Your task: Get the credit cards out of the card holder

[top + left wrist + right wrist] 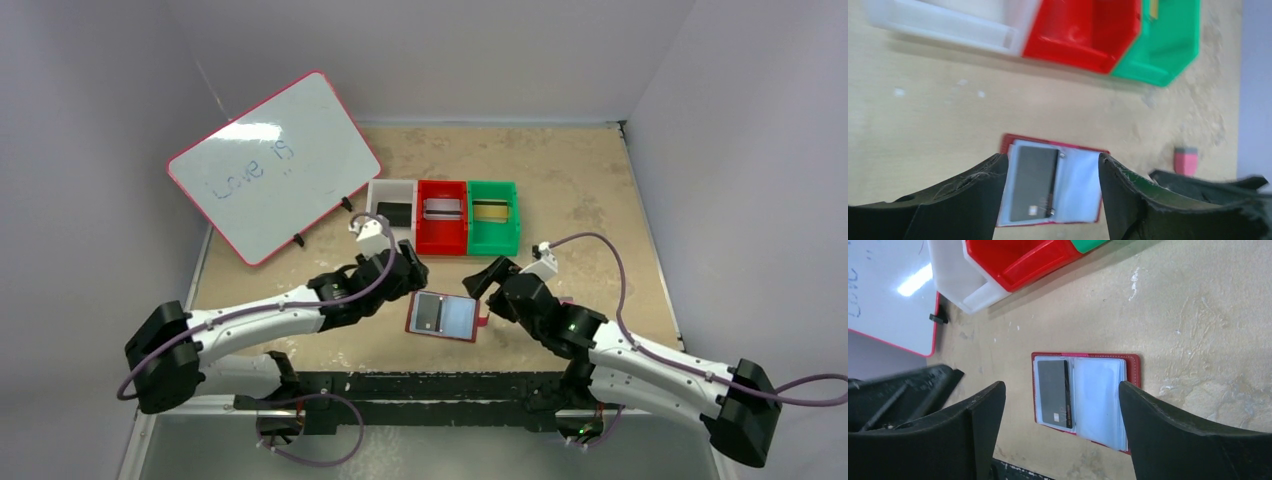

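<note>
**A:** Where is the card holder [443,317] found?

**B:** It is laid open and flat on the tabletop [600,200], near the front edge, between the two arms. One dark card [427,315] is seen tucked in the sleeve of the left page. No card is made out in the right page.

**A:** How are the end effectors set?

**B:** The left end effector [403,268] is spread wide and nothing is held in it. The right end effector [490,280] is likewise released and empty. Both are poised just beyond the holder's far edge — one off each corner.

**A:** Which way is the card laid?

**B:** Its long axis is run from the near edge toward the bins [442,240], across the holder's own length. It is placed on the left arm's side, so that arm is judged the nearer — the right might be better used to pin the bare page. Which edge of the sleeve is open cannot be told.
</note>
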`<state>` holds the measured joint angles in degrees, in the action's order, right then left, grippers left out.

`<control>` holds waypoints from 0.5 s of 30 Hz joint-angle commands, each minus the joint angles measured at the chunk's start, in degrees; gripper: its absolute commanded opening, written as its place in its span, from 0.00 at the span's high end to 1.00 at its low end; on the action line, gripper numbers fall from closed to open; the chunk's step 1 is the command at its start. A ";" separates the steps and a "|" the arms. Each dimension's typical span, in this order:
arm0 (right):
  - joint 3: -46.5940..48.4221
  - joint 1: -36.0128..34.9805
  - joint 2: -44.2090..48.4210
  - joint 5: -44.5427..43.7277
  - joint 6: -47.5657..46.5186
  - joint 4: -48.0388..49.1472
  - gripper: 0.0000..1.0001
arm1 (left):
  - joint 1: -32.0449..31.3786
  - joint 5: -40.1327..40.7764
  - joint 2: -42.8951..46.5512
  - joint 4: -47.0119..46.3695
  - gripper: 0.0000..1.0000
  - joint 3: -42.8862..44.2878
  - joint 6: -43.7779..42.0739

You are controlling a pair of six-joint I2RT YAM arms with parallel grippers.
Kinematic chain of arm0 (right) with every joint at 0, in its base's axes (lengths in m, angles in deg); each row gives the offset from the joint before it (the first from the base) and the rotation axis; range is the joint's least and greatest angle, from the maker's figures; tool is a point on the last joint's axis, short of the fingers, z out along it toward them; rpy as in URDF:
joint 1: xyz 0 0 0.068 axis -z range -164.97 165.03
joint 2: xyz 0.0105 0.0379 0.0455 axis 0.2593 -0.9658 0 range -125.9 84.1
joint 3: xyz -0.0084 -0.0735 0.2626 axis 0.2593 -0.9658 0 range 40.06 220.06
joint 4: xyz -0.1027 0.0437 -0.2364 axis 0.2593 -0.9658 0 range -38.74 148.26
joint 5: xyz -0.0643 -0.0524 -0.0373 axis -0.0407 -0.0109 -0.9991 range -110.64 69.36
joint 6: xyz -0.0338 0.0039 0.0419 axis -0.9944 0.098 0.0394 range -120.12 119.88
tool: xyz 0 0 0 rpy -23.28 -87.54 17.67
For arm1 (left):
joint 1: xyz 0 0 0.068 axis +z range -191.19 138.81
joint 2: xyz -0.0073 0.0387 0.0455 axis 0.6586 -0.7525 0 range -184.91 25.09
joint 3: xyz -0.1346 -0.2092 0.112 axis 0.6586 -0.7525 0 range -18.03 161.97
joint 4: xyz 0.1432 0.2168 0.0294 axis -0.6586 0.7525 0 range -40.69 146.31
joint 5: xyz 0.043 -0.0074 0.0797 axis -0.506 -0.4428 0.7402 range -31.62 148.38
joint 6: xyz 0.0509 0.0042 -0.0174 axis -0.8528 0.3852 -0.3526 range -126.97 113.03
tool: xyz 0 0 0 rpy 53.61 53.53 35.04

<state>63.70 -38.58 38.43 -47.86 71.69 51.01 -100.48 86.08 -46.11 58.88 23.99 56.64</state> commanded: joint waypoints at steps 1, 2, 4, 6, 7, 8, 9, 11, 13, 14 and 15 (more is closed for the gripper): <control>0.76 0.05 0.93 3.34 -4.97 4.89 0.09 | 4.38 10.64 5.97 11.73 0.30 -0.69 -1.61; 0.65 0.03 0.87 4.71 -6.29 6.73 0.06 | 5.87 10.20 7.76 12.18 0.29 -1.68 -1.70; 0.30 0.05 -0.30 7.40 -7.80 10.27 0.03 | 8.62 7.79 11.10 11.28 0.29 -4.64 -2.94; 0.06 0.03 -3.23 10.19 -8.04 13.37 0.09 | 10.27 5.26 13.66 9.81 0.30 -6.73 -3.69; -0.10 0.04 -4.75 12.25 -8.69 15.46 0.15 | 10.50 4.02 14.60 8.87 0.32 -7.63 -3.97; -0.35 0.07 -6.52 14.53 -9.81 18.49 0.20 | 10.52 2.01 15.11 7.55 0.33 -8.37 -4.44; -0.52 0.01 -8.30 16.78 -10.66 21.24 0.23 | 10.56 -0.47 15.35 5.93 0.34 -9.08 -5.34; -0.64 0.02 -12.32 19.66 -9.85 25.25 0.27 | 10.55 -5.20 14.88 2.35 0.38 -9.93 -6.54; -0.91 0.07 -16.14 21.87 -8.97 29.05 0.32 | 10.54 -8.98 13.54 -0.05 0.41 -10.11 -7.25; -0.93 0.03 -17.98 22.87 -8.58 30.88 0.35 | 10.51 -10.42 12.68 -0.96 0.43 -9.99 -7.71; -0.76 0.05 -19.70 23.80 -8.18 31.82 0.37 | 10.57 -11.68 11.83 -1.77 0.45 -9.80 -7.98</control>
<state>63.20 -38.58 23.48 -30.59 63.67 72.08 -89.96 83.02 -32.27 64.65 14.02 51.96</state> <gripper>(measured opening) 0.669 0.586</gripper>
